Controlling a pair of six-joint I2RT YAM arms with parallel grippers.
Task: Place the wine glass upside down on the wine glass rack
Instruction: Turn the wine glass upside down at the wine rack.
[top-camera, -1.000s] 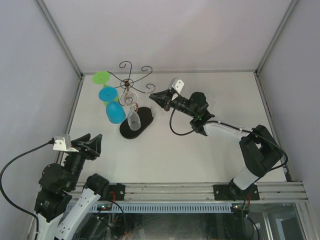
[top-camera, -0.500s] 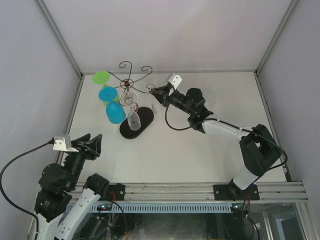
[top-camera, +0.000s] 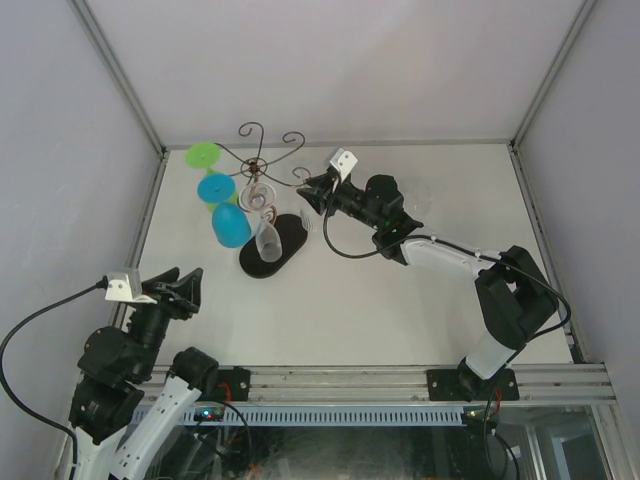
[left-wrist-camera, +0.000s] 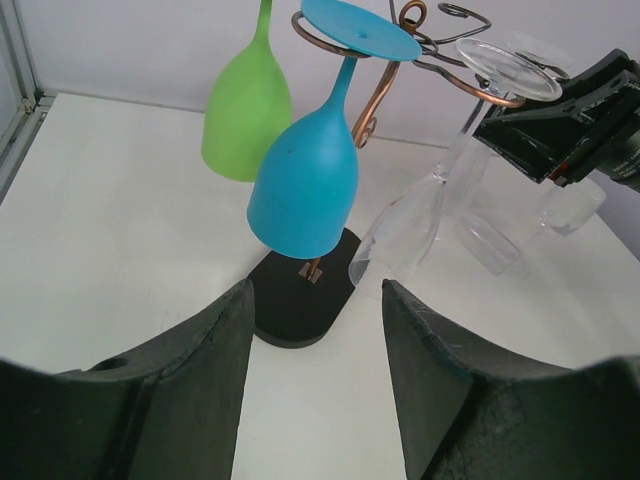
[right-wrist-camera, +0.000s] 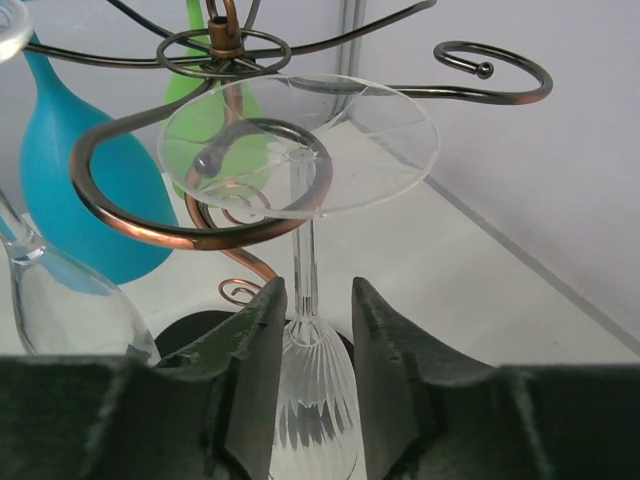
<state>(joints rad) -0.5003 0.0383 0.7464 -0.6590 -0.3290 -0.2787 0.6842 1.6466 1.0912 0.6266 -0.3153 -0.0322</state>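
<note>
The wine glass rack (top-camera: 258, 166) stands at the back left on its black oval base (top-camera: 285, 243). My right gripper (top-camera: 309, 190) is opening around a clear ribbed wine glass (right-wrist-camera: 315, 400), upside down, at the top of its bowl. In the right wrist view my gripper (right-wrist-camera: 310, 290) has the glass's foot (right-wrist-camera: 340, 140) just above a coppery scroll arm (right-wrist-camera: 150, 225), with the stem at the loop's right edge. I cannot tell if the foot rests on the wire. My left gripper (top-camera: 190, 285) is open and empty at the near left, and is also seen in its wrist view (left-wrist-camera: 315, 295).
Three glasses hang upside down on the rack: a green one (left-wrist-camera: 247, 105), a blue one (left-wrist-camera: 303, 185) and a clear one (left-wrist-camera: 400, 235). A free scroll arm (right-wrist-camera: 480, 75) curls to the right. Frame posts and grey walls close in the table; a faint clear glass (top-camera: 416, 195) shows behind my right wrist.
My right gripper has moved left and slightly back with the clear glass, bringing it up to the rack's right scroll arm. The left arm has not moved.
</note>
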